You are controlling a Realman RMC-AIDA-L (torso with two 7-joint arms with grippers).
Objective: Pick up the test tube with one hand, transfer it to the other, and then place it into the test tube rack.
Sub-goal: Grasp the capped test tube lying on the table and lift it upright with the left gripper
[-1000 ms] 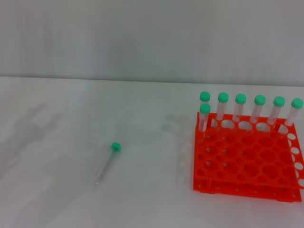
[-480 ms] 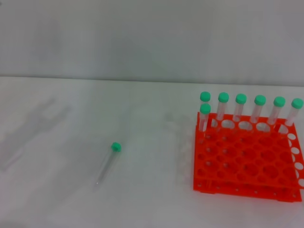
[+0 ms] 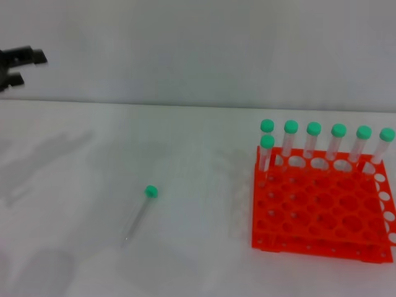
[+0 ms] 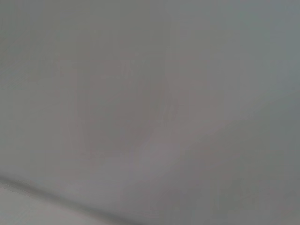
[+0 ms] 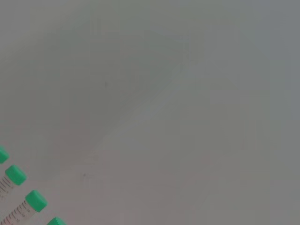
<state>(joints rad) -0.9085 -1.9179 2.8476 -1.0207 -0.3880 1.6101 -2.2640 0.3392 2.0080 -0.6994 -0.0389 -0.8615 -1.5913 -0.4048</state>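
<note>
The work surface is a plain white tabletop (image 3: 185,260) that fills the lower two thirds of the head view. Nearest the robot, at about 7 o'clock from the centre of that view, the slim clear plastic test tube with a round green cap (image 3: 140,214) lies flat on the tabletop, cap end toward 12 o'clock and closed end toward 7 o'clock, touching nothing else. At 4 o'clock, well apart from the lying tube, stands the bright orange-red plastic two-tier test tube rack (image 3: 322,207), a grid of round holes resting on the tabletop. Seven capped clear tubes (image 3: 314,139) stand upright in it: six along its far row and one in the row just in front, at the far left corner. Their green caps (image 5: 16,174) also appear at one edge of the right wrist view. Faint grey shadows lie on the tabletop at 9 o'clock. Beyond the table edge rises a bare, pale grey wall (image 3: 198,49); the left wrist view shows only such grey surface. At 10 o'clock, high against this wall and well apart from the lying tube, the black clawed left gripper (image 3: 18,68) enters, its fingers (image 3: 31,57) spread with a visible gap and holding nothing. The right gripper appears in no view.
</note>
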